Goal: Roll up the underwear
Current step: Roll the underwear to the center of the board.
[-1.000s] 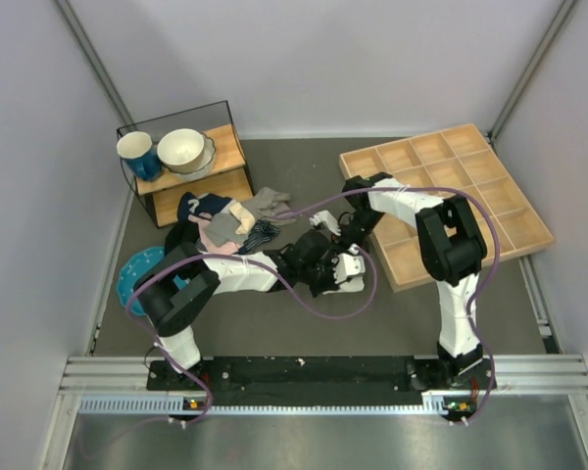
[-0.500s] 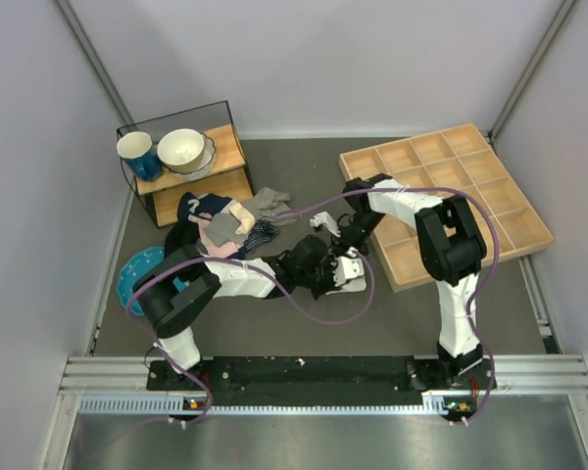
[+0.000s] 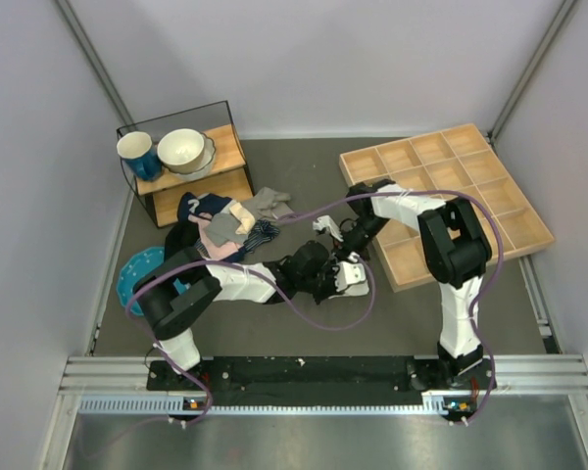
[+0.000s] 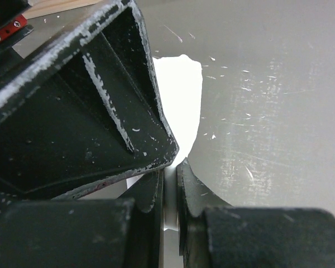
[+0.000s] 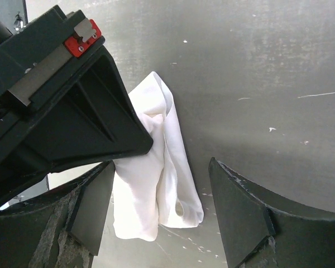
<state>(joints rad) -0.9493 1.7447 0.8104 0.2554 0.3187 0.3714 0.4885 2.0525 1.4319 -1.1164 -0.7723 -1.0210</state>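
Note:
The white underwear [image 5: 156, 184] lies bunched in a narrow folded strip on the grey table; it also shows in the left wrist view [image 4: 181, 95] and the top view [image 3: 350, 276]. My left gripper [image 4: 171, 192] is shut on a thin edge of the white cloth, low at the table. It is at the table's middle in the top view [image 3: 335, 274]. My right gripper [image 5: 167, 218] is open, with its fingers on either side of the strip and not touching it. It is just above the left gripper in the top view [image 3: 345, 251]. The left gripper's black body [image 5: 61, 111] hides the strip's left part.
A pile of mixed clothes [image 3: 225, 223] lies at the back left. Behind it is a wooden shelf [image 3: 225, 147] with a blue cup [image 3: 137, 152] and a white bowl [image 3: 183, 149]. A compartmented wooden tray [image 3: 451, 186] is at the right. A blue dish [image 3: 137, 269] is at the left.
The left gripper and the white cloth have hardly moved. The right arm's forearm has turned a little. Both grippers stay together at the cloth.

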